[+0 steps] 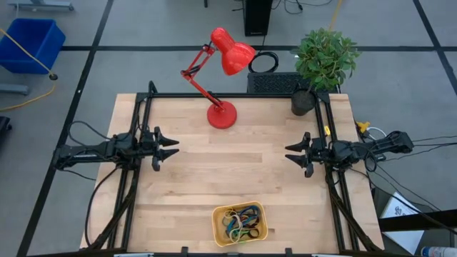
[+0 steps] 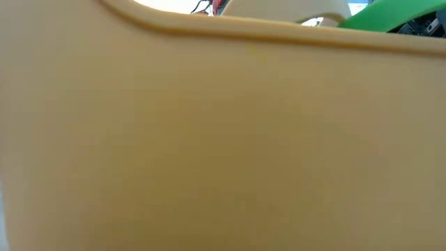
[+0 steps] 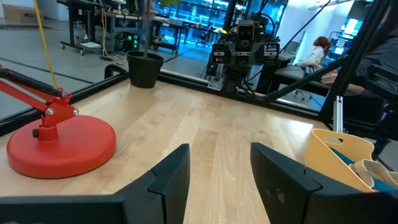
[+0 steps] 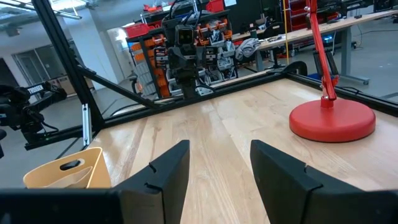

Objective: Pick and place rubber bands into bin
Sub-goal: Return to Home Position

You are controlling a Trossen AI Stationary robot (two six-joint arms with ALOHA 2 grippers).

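The yellow-orange bin (image 1: pixel 217 227) stands at the table's near edge, in the middle. Several rubber bands (image 1: pixel 241 220) in black, yellow, blue and reddish lie inside it. The bin's wall (image 2: pixel 223 139) fills the low view. It also shows in the left wrist view (image 3: pixel 339 155) and the right wrist view (image 4: pixel 65 168). My left gripper (image 1: pixel 173 146) is open and empty at the table's left side. My right gripper (image 1: pixel 289 153) is open and empty at the table's right side. Both hover level, pointing at each other.
A red desk lamp stands on its round base (image 1: pixel 221 114) at the far middle. A black pot with a green plant (image 1: pixel 303 102) stands at the far right corner. Bare wood (image 1: pixel 228 164) lies between the two grippers. A person sits beyond the table (image 3: pixel 320 50).
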